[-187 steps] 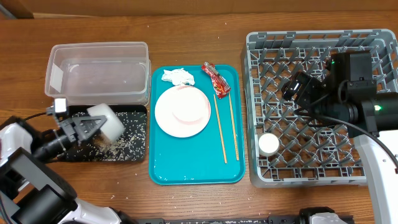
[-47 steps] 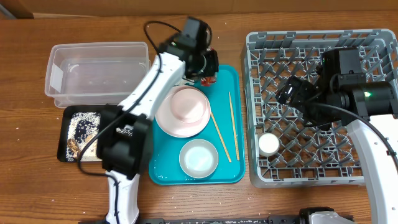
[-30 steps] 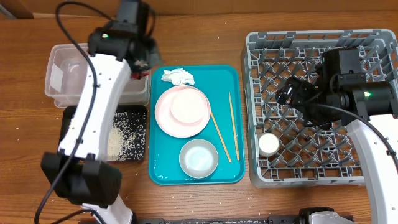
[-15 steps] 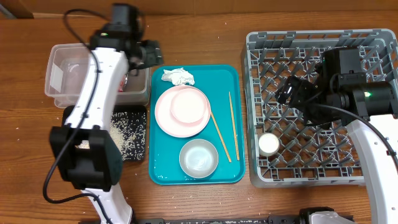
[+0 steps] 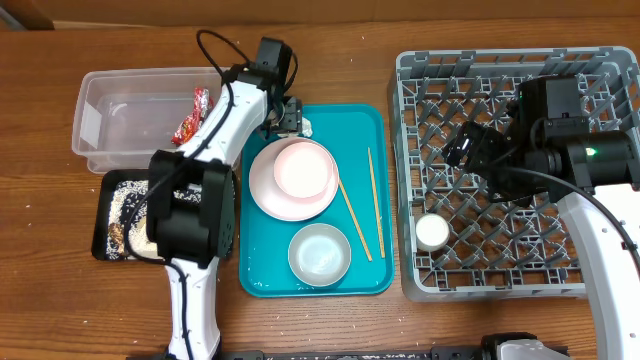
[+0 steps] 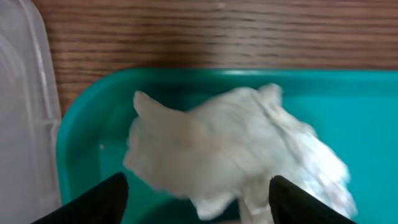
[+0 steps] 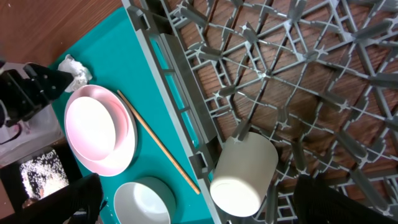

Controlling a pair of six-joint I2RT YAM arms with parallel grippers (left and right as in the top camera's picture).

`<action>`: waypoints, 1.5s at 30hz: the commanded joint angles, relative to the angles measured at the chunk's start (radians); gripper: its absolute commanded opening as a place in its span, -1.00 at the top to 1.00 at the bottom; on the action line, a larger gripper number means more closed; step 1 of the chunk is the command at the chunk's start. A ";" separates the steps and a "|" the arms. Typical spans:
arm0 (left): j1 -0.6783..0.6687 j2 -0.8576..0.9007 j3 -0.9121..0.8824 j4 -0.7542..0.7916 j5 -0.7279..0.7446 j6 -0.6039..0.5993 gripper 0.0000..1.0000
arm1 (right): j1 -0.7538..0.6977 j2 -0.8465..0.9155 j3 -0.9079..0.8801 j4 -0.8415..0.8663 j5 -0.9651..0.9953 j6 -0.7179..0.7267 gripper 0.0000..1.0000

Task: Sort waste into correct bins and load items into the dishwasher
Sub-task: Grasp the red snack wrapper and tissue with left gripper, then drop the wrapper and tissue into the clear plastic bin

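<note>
My left gripper (image 5: pixel 284 114) hangs open over the top left corner of the teal tray, its dark fingertips (image 6: pixel 104 200) on either side of the crumpled white tissue (image 6: pixel 230 149). A red snack wrapper (image 5: pixel 190 115) lies in the clear tub (image 5: pixel 130 110). Rice and brown scraps cover the black tray (image 5: pixel 100 200). On the teal tray are the pink-rimmed plate (image 5: pixel 293 178), a pale bowl (image 5: pixel 320 252) and two chopsticks (image 5: pixel 351 218). A white cup (image 5: pixel 432 232) lies in the grey dish rack (image 5: pixel 500 290). My right gripper (image 5: pixel 470 145) is open above the rack, holding nothing.
The teal tray (image 5: pixel 365 130) sits between the two bins on the left and the dish rack on the right. The left arm stretches from the table's front edge across the black tray and the tub's right end. Bare wood lies along the back.
My left gripper opened and left the red wrapper in the clear tub, then swung right to the tissue on the teal tray. The right arm has not moved.
</note>
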 commanded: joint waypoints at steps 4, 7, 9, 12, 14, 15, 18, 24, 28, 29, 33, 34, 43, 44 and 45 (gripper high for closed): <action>0.005 0.000 0.014 0.053 0.099 -0.007 0.75 | -0.001 -0.005 0.004 0.006 -0.005 -0.004 -1.00; 0.016 -0.007 0.077 0.011 0.127 -0.010 0.92 | -0.001 -0.005 0.004 0.005 -0.005 -0.004 -1.00; 0.025 -0.026 0.135 -0.032 0.152 -0.012 0.92 | -0.001 -0.005 0.004 0.005 -0.005 -0.004 -1.00; 0.042 -0.077 0.244 -0.138 0.165 -0.016 0.92 | -0.001 -0.005 0.004 0.005 -0.005 -0.004 -1.00; 0.054 -0.117 0.312 -0.219 0.161 -0.011 0.92 | -0.001 -0.005 0.004 0.005 -0.005 -0.004 -0.99; 0.060 -0.143 0.344 -0.272 0.148 -0.008 0.92 | -0.001 -0.005 0.004 0.005 -0.005 -0.004 -1.00; 0.076 -0.226 0.392 -0.420 0.022 -0.008 0.92 | -0.001 -0.005 0.004 0.005 -0.005 -0.004 -1.00; 0.138 -0.284 0.385 -0.579 -0.225 -0.016 0.92 | -0.001 -0.005 0.004 0.006 -0.005 -0.004 -1.00; 0.217 -0.264 0.328 -0.566 -0.221 -0.014 0.82 | -0.001 -0.005 0.004 0.006 -0.005 -0.004 -1.00; 0.235 -0.262 0.318 -0.557 -0.221 -0.003 0.37 | -0.001 -0.005 0.004 0.006 -0.005 -0.004 -0.99; 0.286 -0.268 0.330 -0.564 -0.217 0.025 -1.00 | -0.001 -0.005 0.004 0.006 -0.005 -0.004 -1.00; 0.291 -0.274 0.341 -0.581 -0.211 0.026 -1.00 | -0.001 -0.005 0.004 0.006 -0.005 -0.004 -1.00; 0.230 -0.506 0.402 -0.777 0.011 0.033 -1.00 | -0.001 -0.005 0.004 0.006 -0.005 -0.004 -1.00; 0.210 -0.546 0.402 -0.791 0.019 0.029 -1.00 | -0.001 -0.005 0.004 0.006 -0.005 -0.004 -1.00; 0.187 -0.585 0.402 -0.806 0.046 0.028 -1.00 | -0.001 -0.005 0.004 0.006 -0.005 -0.004 -1.00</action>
